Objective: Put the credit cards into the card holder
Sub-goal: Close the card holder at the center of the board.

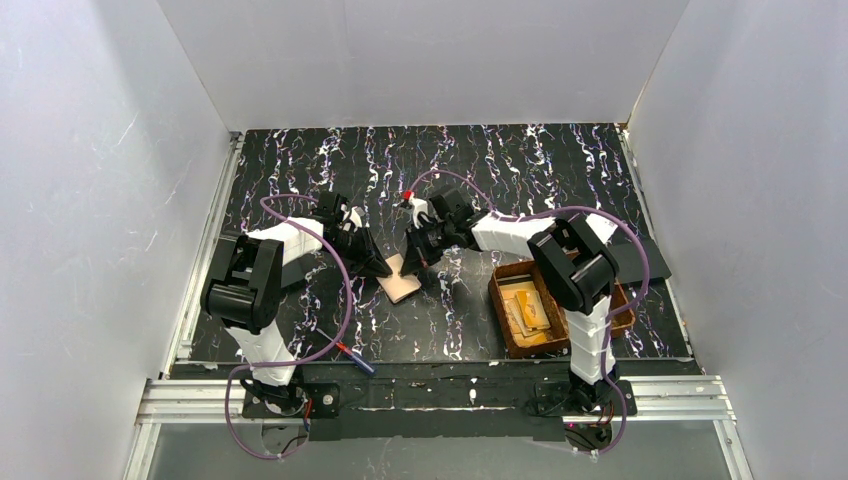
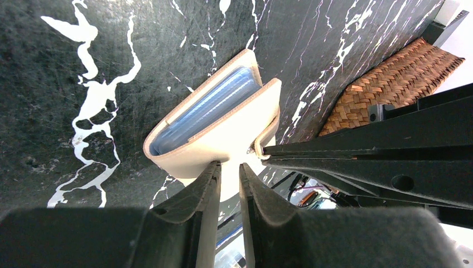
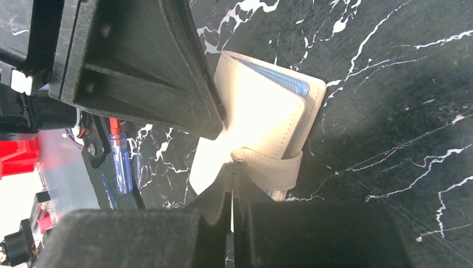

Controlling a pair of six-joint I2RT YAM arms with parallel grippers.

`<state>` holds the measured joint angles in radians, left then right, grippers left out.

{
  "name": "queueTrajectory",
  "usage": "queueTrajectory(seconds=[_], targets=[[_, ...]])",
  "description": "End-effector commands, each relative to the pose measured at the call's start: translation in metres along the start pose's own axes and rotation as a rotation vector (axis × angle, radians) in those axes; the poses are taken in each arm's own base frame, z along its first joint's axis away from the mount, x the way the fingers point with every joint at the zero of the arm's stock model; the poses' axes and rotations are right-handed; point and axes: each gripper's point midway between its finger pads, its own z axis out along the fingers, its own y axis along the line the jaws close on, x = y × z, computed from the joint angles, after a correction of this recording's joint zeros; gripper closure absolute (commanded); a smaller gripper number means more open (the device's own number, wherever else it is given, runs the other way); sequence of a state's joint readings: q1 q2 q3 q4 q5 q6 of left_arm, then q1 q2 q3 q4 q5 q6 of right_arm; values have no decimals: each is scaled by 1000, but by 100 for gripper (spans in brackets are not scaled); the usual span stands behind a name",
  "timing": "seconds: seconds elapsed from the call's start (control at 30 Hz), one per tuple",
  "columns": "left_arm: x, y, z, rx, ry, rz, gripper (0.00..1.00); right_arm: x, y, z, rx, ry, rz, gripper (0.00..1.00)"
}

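L gripper point(image 2: 228, 168) jaws pinch the cover edge of the card holder point(image 1: 402, 281), mid-tabletop point(image 1: 300, 160). R gripper point(image 3: 232, 166) jaws, at its 1 o'clock, are clamped on the strap point(image 3: 273, 169). Holder looks light and floppy, so grip edges. Credit cards point(image 1: 527, 310), in basket point(image 1: 498, 305) at 4 o'clock, look thin and slick.

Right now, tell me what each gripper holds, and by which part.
Both hold the cream card holder. The left gripper pinches the edge of its cover, and the right gripper pinches its closing strap.
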<state>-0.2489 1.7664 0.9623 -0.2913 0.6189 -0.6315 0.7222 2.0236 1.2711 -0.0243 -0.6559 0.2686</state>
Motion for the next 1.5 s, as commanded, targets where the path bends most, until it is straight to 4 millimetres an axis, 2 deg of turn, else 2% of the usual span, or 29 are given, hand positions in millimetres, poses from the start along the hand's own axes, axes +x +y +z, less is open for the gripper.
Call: queueTrajectory(seconds=[0.0, 0.23, 0.5, 0.73, 0.97, 1.17, 1.27, 1.33, 1.4, 1.47], targets=[[19, 28, 13, -107, 56, -21, 82, 22, -8, 17, 63, 103, -19, 99], [19, 29, 14, -107, 58, -24, 82, 34, -20, 18, 168, 183, -44, 99], [20, 29, 14, -106, 58, -22, 82, 67, -31, 21, 300, 327, -97, 99], [21, 29, 13, -105, 56, -21, 83, 83, -55, 21, 452, 444, -59, 99], [21, 30, 15, -102, 58, -24, 83, 123, -78, 29, 604, 576, 2, 99], [21, 29, 14, -97, 55, -24, 84, 147, -95, 39, 677, 583, 72, 99], [22, 27, 12, -89, 53, -20, 84, 138, -93, 43, 668, 550, 71, 99], [23, 22, 7, -82, 51, -11, 83, 116, -77, 45, 615, 495, 57, 96], [20, 13, -2, -70, 34, 11, 81, 84, -55, 41, 549, 415, 38, 79], [16, 1, -18, -71, 2, 47, 79, 44, -30, 31, 471, 301, 30, 68]])
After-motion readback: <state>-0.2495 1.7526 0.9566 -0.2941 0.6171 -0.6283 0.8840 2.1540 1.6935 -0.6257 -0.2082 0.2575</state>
